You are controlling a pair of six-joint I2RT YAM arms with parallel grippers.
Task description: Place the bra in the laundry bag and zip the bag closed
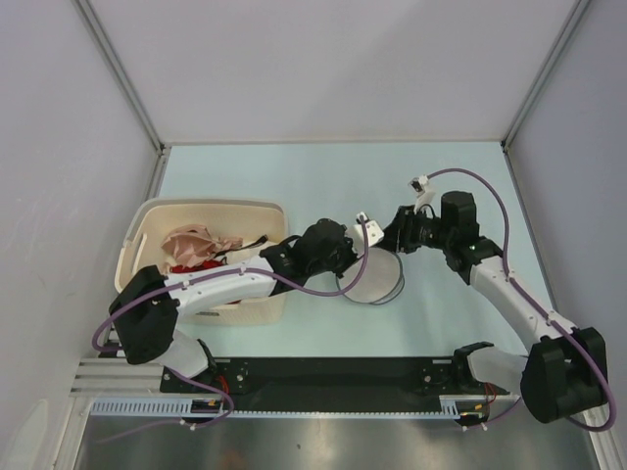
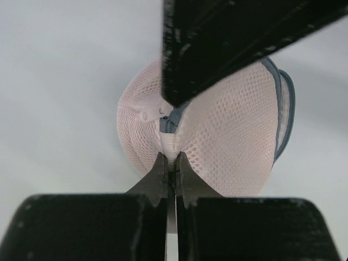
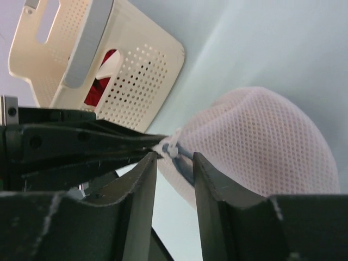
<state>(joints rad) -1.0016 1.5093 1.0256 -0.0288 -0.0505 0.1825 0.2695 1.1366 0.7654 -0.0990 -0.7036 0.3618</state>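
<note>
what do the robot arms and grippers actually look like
The left arm and right arm have white link shells with bulky black joint housings. A thin purple cable runs along each. The left gripper and right gripper have matte black, flat fingers tapering toward the tips.

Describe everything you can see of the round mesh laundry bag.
The laundry bag is a round, domed pouch of white netting with a grey-blue zip rim, right of the basket. The left hand pinches its edge beside the zip; the right hand stands open, one finger either side of the white zip pull.
</note>
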